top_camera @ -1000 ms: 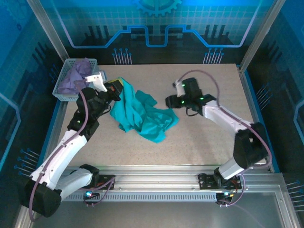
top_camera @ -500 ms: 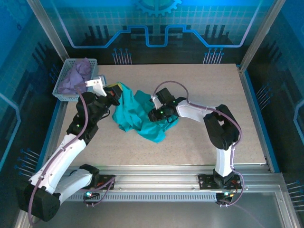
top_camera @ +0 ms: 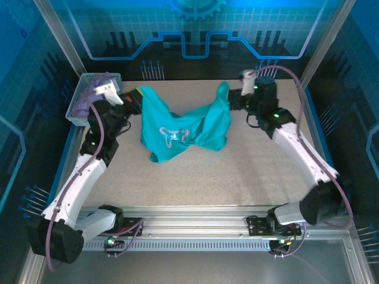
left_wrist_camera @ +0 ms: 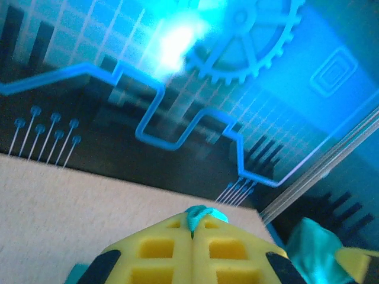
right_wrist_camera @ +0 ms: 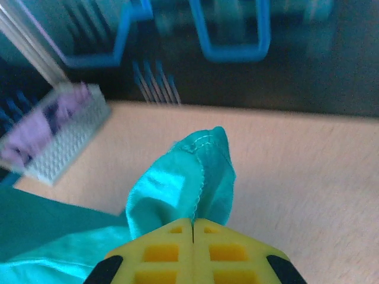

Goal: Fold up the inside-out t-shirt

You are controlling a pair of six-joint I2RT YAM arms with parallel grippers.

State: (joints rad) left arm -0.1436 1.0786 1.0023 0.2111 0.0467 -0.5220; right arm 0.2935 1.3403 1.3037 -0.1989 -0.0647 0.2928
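- The plain teal-green short-sleeved fabric t-shirt [top_camera: 183, 127] is held stretched between the two arms over the far half of the speckled beige bench [top_camera: 254, 171]. Its middle sags, and its lower part appears to rest on the bench.
- The left gripper [top_camera: 134, 96] is closed tight on an edge of the garment at the far left. In the left wrist view a small tuft of teal cloth is pinched between the yellow fingertips [left_wrist_camera: 166, 248].
- The right gripper [top_camera: 233, 99] is likewise clamped on a bunched edge at the far right, where a folded hem rises from between its closed fingers.
- The step in hand is judged to be spreading the shirt flat before any fold is made.
- This is best done by drawing the two held points apart evenly until the sag is taken out. The cloth can then be lowered with both grips level, so that no twist is laid in.
- Which parts of the shirt are held cannot be told. A pale marking [top_camera: 172, 135] on the sagging middle may help orientation to be judged.
- The pull should not be carried further left, since a pale lattice-walled plastic basket [top_camera: 76, 109] stands at the far-left corner, just beside the left gripper.
- In that basket a crumpled lavender-purple cloth [top_camera: 98, 86] is heaped above the rim. The t-shirt lies wholly outside it.
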